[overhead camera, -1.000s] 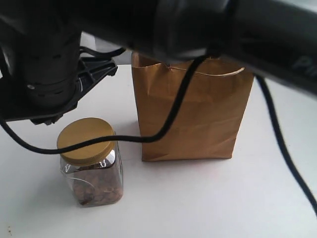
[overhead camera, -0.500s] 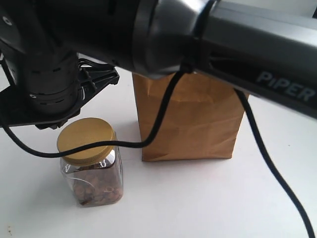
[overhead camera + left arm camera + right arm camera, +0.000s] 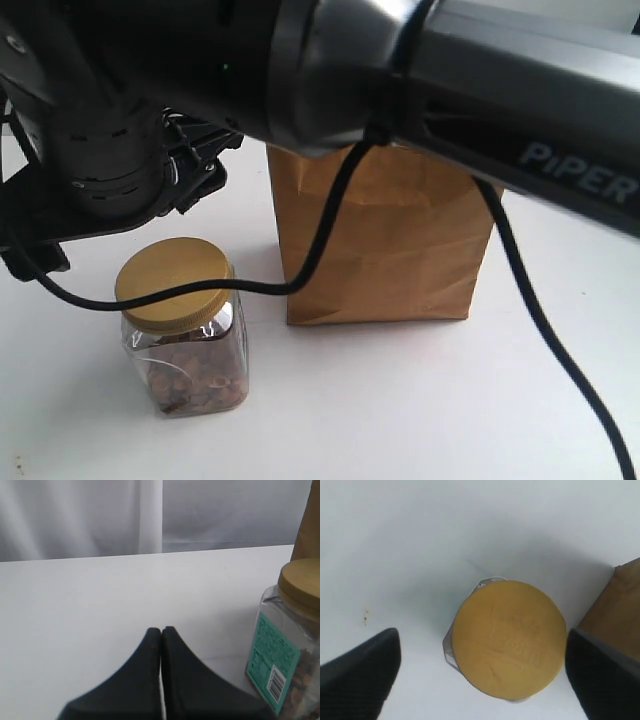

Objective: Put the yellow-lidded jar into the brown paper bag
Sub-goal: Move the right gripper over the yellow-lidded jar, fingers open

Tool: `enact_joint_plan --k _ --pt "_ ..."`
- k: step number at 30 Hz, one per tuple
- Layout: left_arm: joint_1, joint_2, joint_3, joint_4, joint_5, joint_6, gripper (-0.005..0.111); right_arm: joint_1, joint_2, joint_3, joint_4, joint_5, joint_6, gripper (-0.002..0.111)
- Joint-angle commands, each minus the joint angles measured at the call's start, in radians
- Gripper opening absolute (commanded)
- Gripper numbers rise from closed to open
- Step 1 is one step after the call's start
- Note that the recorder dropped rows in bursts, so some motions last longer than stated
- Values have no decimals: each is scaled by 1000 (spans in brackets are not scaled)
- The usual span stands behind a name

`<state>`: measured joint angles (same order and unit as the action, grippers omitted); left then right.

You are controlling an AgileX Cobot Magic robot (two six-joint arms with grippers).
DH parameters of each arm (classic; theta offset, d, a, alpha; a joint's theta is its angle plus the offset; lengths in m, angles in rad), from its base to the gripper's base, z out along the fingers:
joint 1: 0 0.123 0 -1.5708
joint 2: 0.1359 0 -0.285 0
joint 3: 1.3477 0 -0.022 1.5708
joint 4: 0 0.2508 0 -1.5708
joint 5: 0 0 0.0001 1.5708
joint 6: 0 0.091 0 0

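Observation:
The yellow-lidded jar [image 3: 185, 330] stands upright on the white table, just left of the brown paper bag [image 3: 390, 240]. The right arm [image 3: 480, 70] reaches across the exterior view and hides the bag's mouth. In the right wrist view my right gripper [image 3: 480, 637] hangs open above the jar's lid [image 3: 509, 637]. Its two dark fingers stand wide on either side and touch nothing. My left gripper [image 3: 161, 629] is shut and empty, low over the table, with the jar [image 3: 290, 645] off to one side.
A black cable [image 3: 320, 250] loops down from the right arm in front of the bag and over the jar's lid. White table [image 3: 420, 400] extends in front of the jar and the bag. A pale curtain [image 3: 100, 515] hangs behind the table.
The right arm has come down across the view and now covers the bag's mouth. Its gripper head has shifted only slightly above the jar. Jar and bag have not moved.

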<state>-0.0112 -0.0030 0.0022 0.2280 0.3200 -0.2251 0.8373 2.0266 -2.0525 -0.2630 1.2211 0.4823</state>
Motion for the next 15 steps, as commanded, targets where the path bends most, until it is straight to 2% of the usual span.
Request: enact_joint_plan --k 1,15 --pt "-5 3 -2 -4 -9 -4 1 -1 -7 -3 -21 0 -6 92" --pt "-5 3 -2 -4 -9 -4 1 -1 -7 -3 -47 0 5 92"
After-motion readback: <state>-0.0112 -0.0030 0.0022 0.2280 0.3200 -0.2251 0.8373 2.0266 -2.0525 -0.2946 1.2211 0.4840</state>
